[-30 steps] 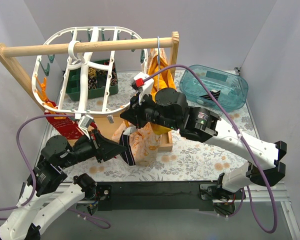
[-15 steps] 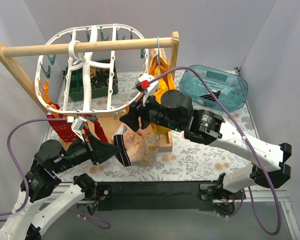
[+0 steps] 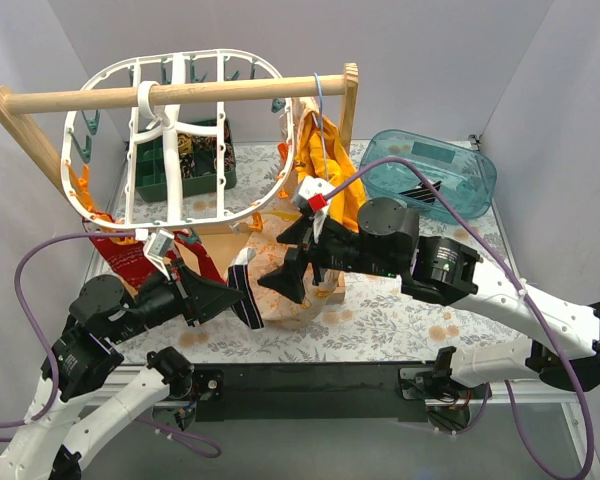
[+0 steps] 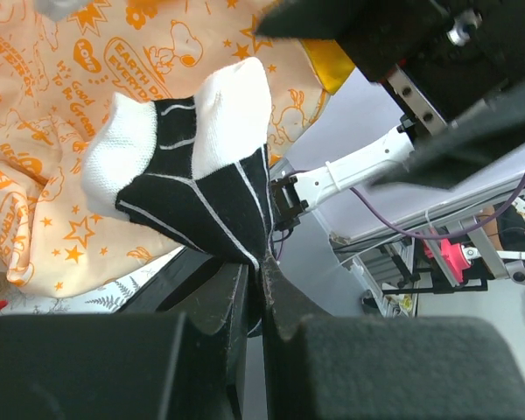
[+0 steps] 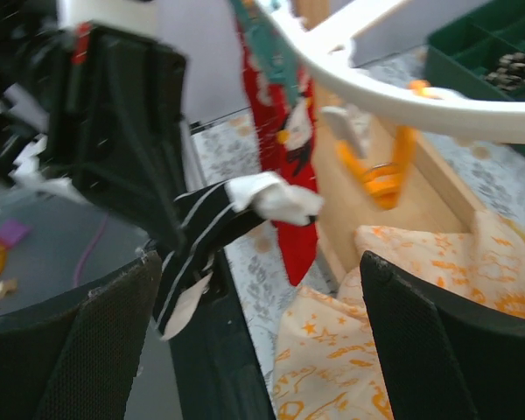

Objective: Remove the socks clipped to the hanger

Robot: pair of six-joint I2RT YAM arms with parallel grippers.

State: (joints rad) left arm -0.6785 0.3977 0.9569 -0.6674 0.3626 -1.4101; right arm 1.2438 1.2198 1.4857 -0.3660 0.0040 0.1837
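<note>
The white oval hanger [image 3: 180,135] hangs by its hook from the wooden rod. Red socks [image 3: 123,256] dangle from pegs on its lower left rim, and one red sock [image 5: 290,157] shows under the rim [image 5: 402,98]. My left gripper [image 3: 236,298] is shut on the black-and-white sock [image 3: 246,290], which sticks out free of the hanger. The left wrist view shows that sock [image 4: 192,175] pinched at my left gripper [image 4: 261,273]. My right gripper [image 3: 291,258] stands wide open just right of it, holding nothing. From the right wrist, the right gripper [image 5: 262,337] faces the sock [image 5: 212,229].
A pale orange-printed cloth [image 3: 298,305] lies on a wooden tray [image 3: 332,290] below the grippers. A yellow garment [image 3: 328,170] hangs on a thin blue hanger at the rod's right end. A green bin [image 3: 185,160] sits behind the hanger, a teal tub [image 3: 430,175] at back right.
My right gripper opened wide and drew back right and down from the hanger rim. The hanger swung back up. The left gripper kept its hold on the black-and-white sock.
</note>
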